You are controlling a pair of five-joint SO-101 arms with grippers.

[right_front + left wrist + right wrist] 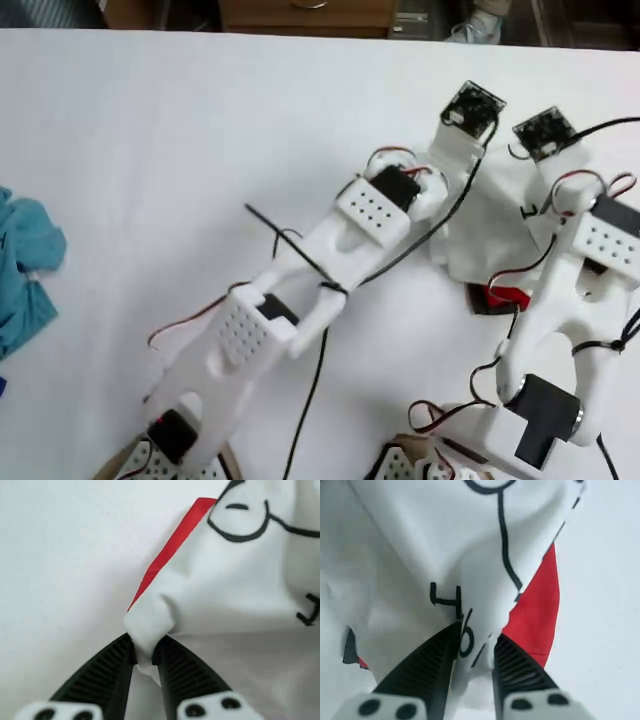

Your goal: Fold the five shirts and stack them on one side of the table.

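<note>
Two pincers pinch one white shirt (480,240): left pincer (145,652) on a bunched fold, right pincer (475,642) on its printed edge. Bare tabletop (150,150) surrounds both, wooden furniture (300,15) beyond.

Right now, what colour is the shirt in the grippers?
Shirt: white, black line print, red trim; best in right wrist view.

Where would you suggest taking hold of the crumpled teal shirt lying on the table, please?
Pinch the raised fold of the teal shirt that bulges toward the table's middle, coming down from above on that inner side. It lies bunched, partly past the picture's edge, so that ridge is probably the easiest cloth to catch.
</note>
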